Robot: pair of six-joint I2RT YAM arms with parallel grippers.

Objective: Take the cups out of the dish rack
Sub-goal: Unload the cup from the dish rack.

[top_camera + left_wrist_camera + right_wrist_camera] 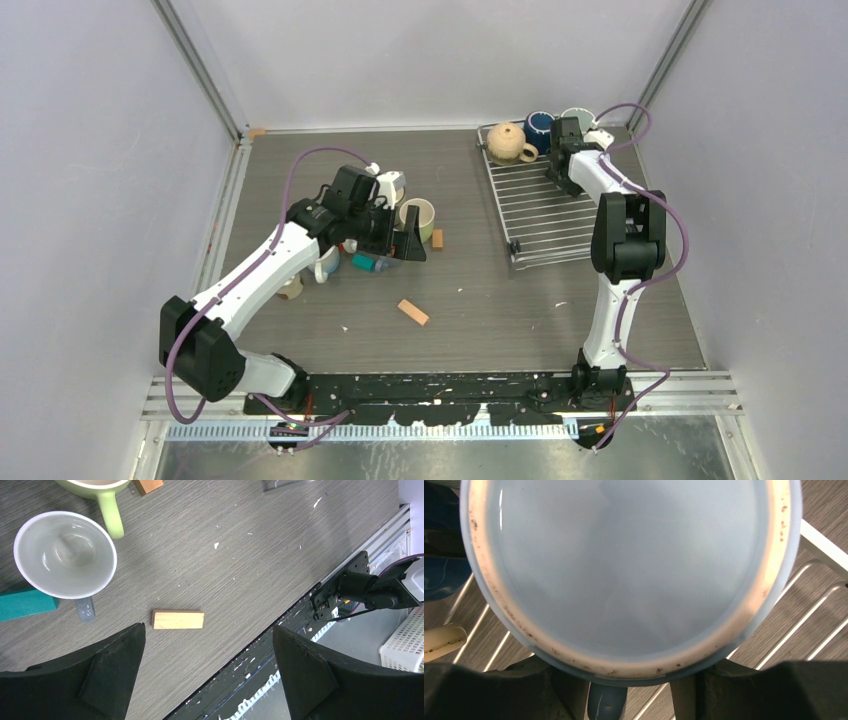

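The silver wire dish rack [540, 215] stands at the back right. At its far end are a tan cup [508, 142], a navy cup [540, 124] and a pale cup [578, 117]. My right gripper [567, 140] reaches down among them. In the right wrist view a light blue cup [624, 570] fills the frame, and my right gripper [636, 690] is closing on it, with the handle between the fingers. My left gripper [400, 245] hangs open and holds nothing over the table's left middle, next to a lime green cup [418, 214] and a white cup [326, 263].
In the left wrist view a grey-white cup [65, 555], a lime green cup [100, 490], a wooden block [178, 619] and a teal block [25, 605] lie under the open left gripper [207, 645]. Another wooden block [412, 312] lies mid-table. Rack wires [814, 610] run beneath the light blue cup.
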